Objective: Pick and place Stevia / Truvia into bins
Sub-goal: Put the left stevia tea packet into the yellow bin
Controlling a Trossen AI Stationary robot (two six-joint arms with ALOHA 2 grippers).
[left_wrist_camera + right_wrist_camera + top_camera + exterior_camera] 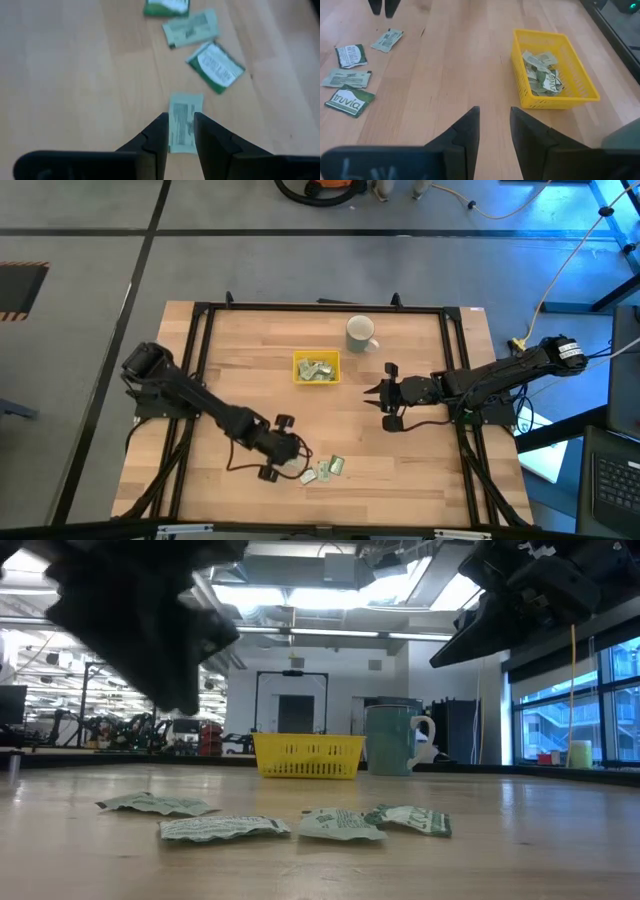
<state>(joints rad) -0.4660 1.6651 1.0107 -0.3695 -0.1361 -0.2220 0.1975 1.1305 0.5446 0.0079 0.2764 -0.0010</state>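
Handling first: the Stevia / Truvia sachets (351,77) look near weightless, thin paper, soft and crinkly, lying flat on the tabletop (420,460), so there is little edge for fingers to get under. Best guess for a hold: come straight down across a short side or a puffed middle, pinch lightly, expect sliding on the smooth wood. Not fragile, but easy to crease or flick away.

Look: small flat rectangles, pale green and white, some with a darker green face and "truvia" print, others showing small text on the back. Four lie loose in a small cluster near the front edge of the tabletop, close together, a couple touching or nearly so. More sit piled in the yellow bin (316,367), which stands mid-tabletop beside a grey-green mug (360,333).

Left pincer (272,448) is at the loose cluster, low over the wood, fingers parted and hovering above one sachet (185,122); the tips do not touch it yet, nothing is lifted. Right pincer (389,396) hangs to the right of the bin, fingers apart, empty, waiting.
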